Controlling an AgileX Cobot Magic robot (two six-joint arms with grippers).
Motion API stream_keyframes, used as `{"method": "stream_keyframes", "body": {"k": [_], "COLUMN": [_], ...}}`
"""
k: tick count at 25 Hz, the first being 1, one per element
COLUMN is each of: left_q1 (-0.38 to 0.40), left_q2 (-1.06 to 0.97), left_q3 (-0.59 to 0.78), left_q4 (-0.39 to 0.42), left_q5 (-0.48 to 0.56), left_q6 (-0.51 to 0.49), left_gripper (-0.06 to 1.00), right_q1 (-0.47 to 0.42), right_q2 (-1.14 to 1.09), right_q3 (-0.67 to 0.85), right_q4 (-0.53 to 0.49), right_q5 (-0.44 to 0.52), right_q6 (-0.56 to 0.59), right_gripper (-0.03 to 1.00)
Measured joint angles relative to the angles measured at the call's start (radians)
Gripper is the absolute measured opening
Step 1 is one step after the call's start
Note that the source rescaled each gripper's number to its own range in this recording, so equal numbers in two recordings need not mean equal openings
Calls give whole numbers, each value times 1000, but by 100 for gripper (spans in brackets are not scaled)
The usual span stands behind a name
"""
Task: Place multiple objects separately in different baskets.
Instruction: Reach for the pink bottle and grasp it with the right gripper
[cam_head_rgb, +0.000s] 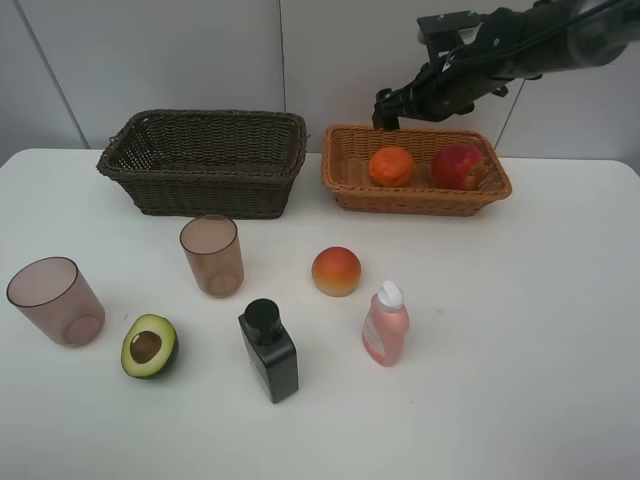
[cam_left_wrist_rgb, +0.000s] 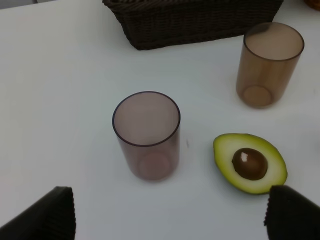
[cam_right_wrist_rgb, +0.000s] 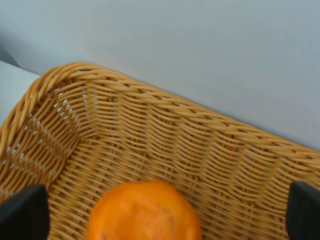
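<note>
The light tan basket (cam_head_rgb: 415, 200) at the back right holds an orange tangerine (cam_head_rgb: 391, 166) and a red apple (cam_head_rgb: 458, 166). My right gripper (cam_head_rgb: 385, 108) hovers above its back left corner, open; in its wrist view the tangerine (cam_right_wrist_rgb: 145, 212) lies below the spread right gripper (cam_right_wrist_rgb: 162, 220), untouched. The dark brown basket (cam_head_rgb: 205, 160) shows nothing inside. On the table are two cups (cam_head_rgb: 212, 255) (cam_head_rgb: 56, 300), a halved avocado (cam_head_rgb: 149, 346), a peach (cam_head_rgb: 336, 271), a black bottle (cam_head_rgb: 268, 350) and a pink bottle (cam_head_rgb: 386, 325). My left gripper (cam_left_wrist_rgb: 170, 220) is open above a cup (cam_left_wrist_rgb: 146, 135) and the avocado (cam_left_wrist_rgb: 250, 162).
A white wall runs close behind both baskets. The right arm (cam_head_rgb: 520, 45) reaches in from the upper right. The left arm is outside the high view. The second cup (cam_left_wrist_rgb: 270, 62) and the dark basket (cam_left_wrist_rgb: 195, 20) lie beyond the left gripper.
</note>
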Motion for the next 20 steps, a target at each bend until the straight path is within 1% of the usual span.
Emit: {"method": "stream_keyframes", "body": {"k": [11,15,20], "left_q1": [0,0,0], "left_q2": [0,0,0], "left_q3": [0,0,0], "left_q4": [0,0,0], "left_q5": [0,0,0], "left_q6": [0,0,0], "left_gripper": [100,100,100], "right_q1": [0,0,1], "right_q2": [-4,-30,-99], "right_q3": [0,0,0], "right_q4": [-1,-1,-2], "right_q5": [10,50,138], "right_q6": [0,1,5], "right_gripper": [100,100,100]}}
